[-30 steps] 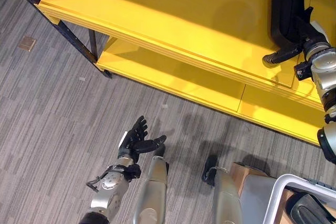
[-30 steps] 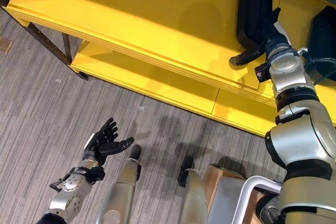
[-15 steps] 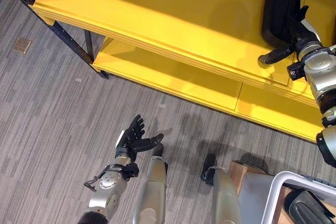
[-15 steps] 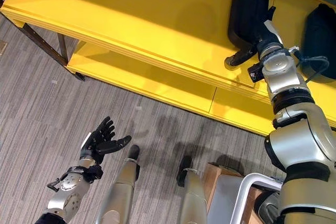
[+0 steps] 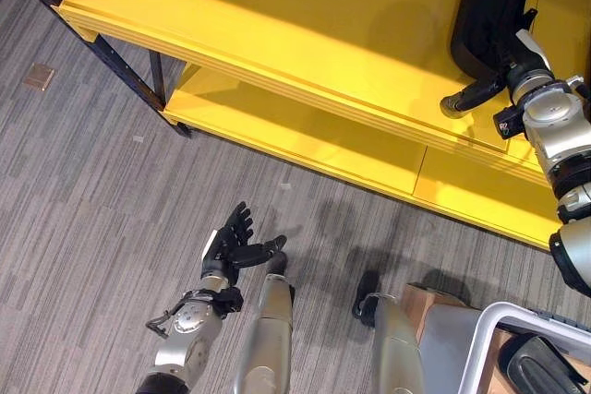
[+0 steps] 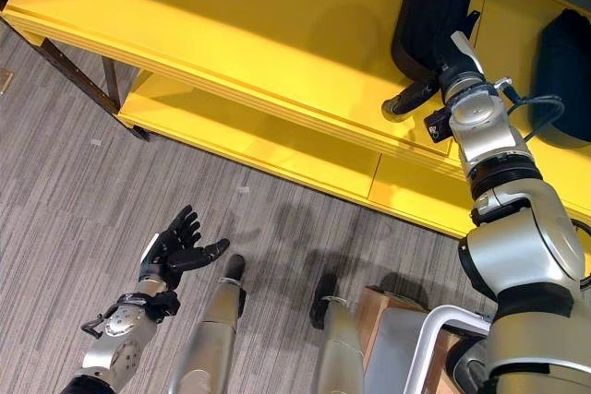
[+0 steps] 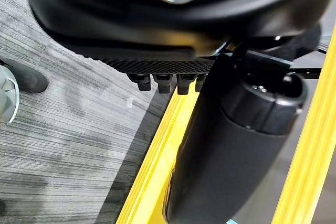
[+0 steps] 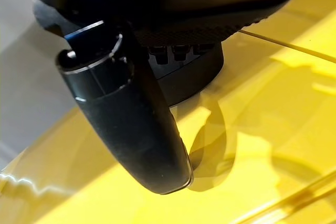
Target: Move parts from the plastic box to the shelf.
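A bulky black part lies on the top board of the yellow shelf, towards its right end. My right hand rests against the part's near side with its fingers straight and its thumb sticking out to the left over the board. In the right wrist view the part shows just past the fingertips. A second black part sits further right on the same board. My left hand hangs open with its palm facing inward, low over the floor, holding nothing.
The white rim of the plastic box shows at the lower right, with a black part inside. A brown box stands beside it. The shelf has a lower yellow board and dark metal legs.
My right hand has slid left along the top board, and the black part under its fingers has shifted a little left with it. The left hand has barely moved.
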